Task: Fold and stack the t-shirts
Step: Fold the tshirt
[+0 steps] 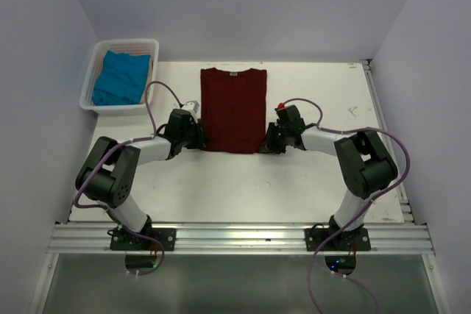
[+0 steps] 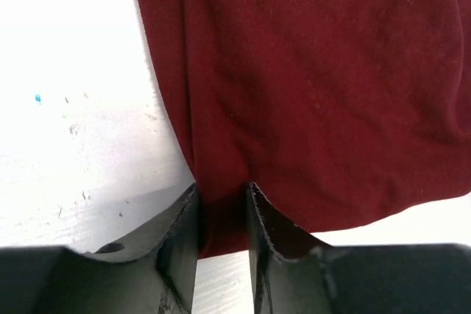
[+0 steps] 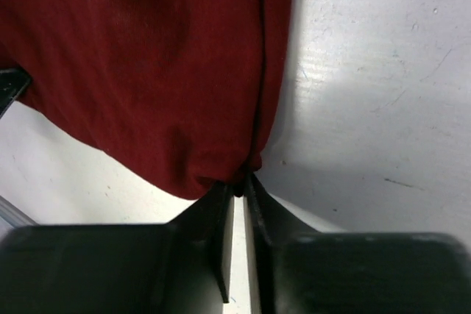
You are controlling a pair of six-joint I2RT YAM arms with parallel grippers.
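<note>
Two t-shirts are in view. The maroon t-shirt (image 1: 234, 109) lies flat at the middle of the table (image 1: 243, 189), folded into a tall narrow rectangle with its collar toward 12 o'clock and its hem toward 6 o'clock. The left gripper (image 1: 200, 136) sits at the shirt's 7 o'clock corner. Its wrist camera shows the two fingers drawn close, with a fold of maroon cloth filling the narrow gap between them. The right gripper (image 1: 266, 141) sits at the 5 o'clock corner. Its fingers are nearly together, pinching the very tip of that corner. The teal t-shirt (image 1: 120, 77) lies crumpled well apart at 10 o'clock, inside a white slatted basket (image 1: 92, 104) at the table's far left corner.

The table is white and matte, with faint scuffs and small dark specks showing in both wrist views. Plain pale walls (image 1: 243, 5) enclose it at 9, 12 and 3 o'clock. A metal rail (image 1: 243, 237) runs along the 6 o'clock edge and carries both arm bases. Purple cables (image 1: 158, 97) loop from each arm over the table on either side of the maroon cloth, without touching it.
</note>
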